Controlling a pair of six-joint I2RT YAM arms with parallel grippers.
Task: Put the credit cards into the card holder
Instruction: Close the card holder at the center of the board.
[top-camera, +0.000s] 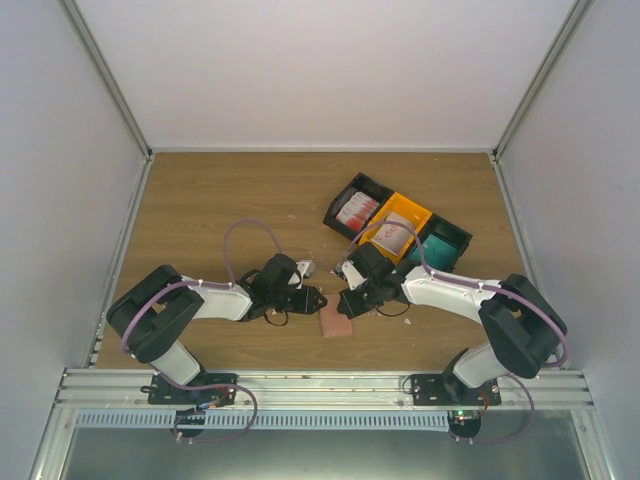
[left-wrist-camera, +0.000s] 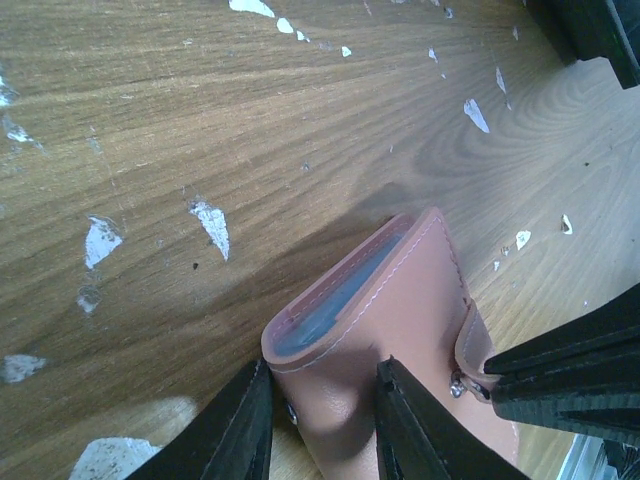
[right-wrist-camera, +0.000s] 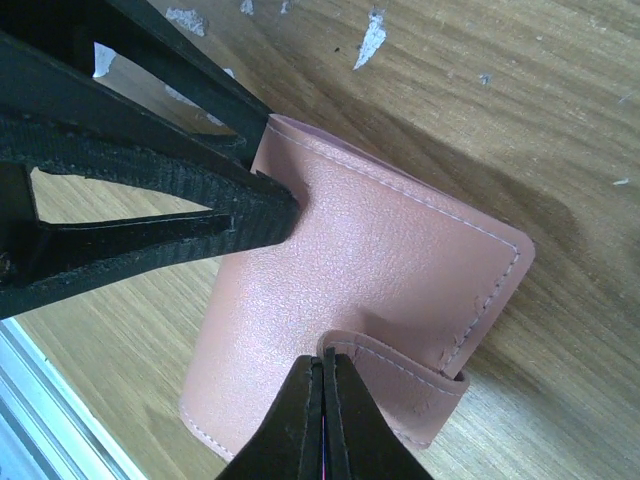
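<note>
Left gripper (left-wrist-camera: 320, 385), jaws half open, clamps the card holder (left-wrist-camera: 400, 300); right gripper (right-wrist-camera: 325, 400), closed, perhaps pinches its flap (right-wrist-camera: 400, 365), which may slip free if pulled

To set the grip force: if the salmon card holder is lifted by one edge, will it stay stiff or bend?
Probably bends: the card holder looks bowed, not flat. Its flap stands loose and may flop. It looks thin, so it is likely light.
</note>
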